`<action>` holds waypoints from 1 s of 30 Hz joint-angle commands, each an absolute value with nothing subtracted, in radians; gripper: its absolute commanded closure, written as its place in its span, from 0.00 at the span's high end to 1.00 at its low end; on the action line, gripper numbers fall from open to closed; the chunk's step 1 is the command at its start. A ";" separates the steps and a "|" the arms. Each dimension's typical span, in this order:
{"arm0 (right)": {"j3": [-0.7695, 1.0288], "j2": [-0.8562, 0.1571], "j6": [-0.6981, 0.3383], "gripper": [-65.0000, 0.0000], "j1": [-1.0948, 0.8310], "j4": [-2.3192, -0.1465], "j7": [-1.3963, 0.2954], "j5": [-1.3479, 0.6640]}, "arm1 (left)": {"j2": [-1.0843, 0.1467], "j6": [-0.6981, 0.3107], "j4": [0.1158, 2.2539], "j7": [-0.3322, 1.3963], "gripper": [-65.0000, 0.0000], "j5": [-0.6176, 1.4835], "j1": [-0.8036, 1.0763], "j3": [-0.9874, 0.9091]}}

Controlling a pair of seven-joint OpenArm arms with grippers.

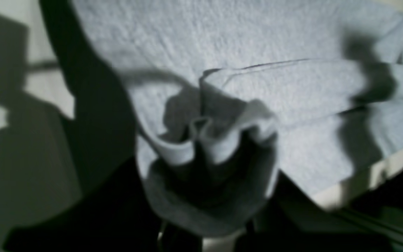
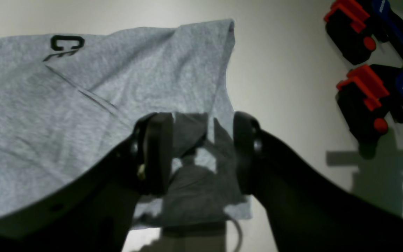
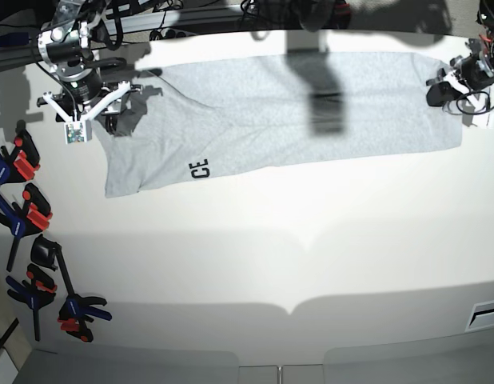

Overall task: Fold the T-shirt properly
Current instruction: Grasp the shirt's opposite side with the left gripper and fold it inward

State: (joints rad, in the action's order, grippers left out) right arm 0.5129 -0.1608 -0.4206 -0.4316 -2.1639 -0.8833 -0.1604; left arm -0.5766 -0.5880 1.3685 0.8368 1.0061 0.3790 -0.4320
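T-shirts: one T-shirt [image 3: 295,112] along the bench's [image 3: 311,256] far edge
Clamps: at least four orange-and-blue clamps [image 3: 31,212] by the bench's left edge
Claws: two

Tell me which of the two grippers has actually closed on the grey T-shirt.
The left gripper, pinching bunched hem of the light heather-grey cotton T-shirt. The right gripper has its jaws apart, hovering well above the fabric.

You have a white table [image 3: 255,256] filling most of the base view. Along its left edge lie several black bar clamps with red and blue handles [image 3: 27,216], strung from mid-left toward the near-left corner. Two of them [image 2: 373,70] show at the right of the right wrist view. Dark cables [image 3: 191,28] run along the far edge.
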 commanded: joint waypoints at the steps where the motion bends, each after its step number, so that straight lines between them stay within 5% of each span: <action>1: 0.518 -0.169 -0.414 0.41 -0.427 -2.186 -0.862 -0.168 | -0.599 -0.595 1.380 0.814 0.00 1.005 0.376 -0.439; 11: 0.518 -0.169 -0.414 0.41 -0.427 -2.186 -0.862 -0.168 | -0.616 -0.497 1.381 0.813 0.00 0.696 0.205 -0.439; 18: 0.518 -0.169 -0.414 0.41 -0.426 -2.187 -0.861 -0.168 | -0.623 -0.434 1.430 0.908 0.00 0.714 0.154 -0.439; 30: 0.518 -0.169 -0.414 0.41 -0.354 -2.188 -0.861 -0.168 | -0.378 -0.504 1.821 0.969 0.00 0.798 0.285 -0.437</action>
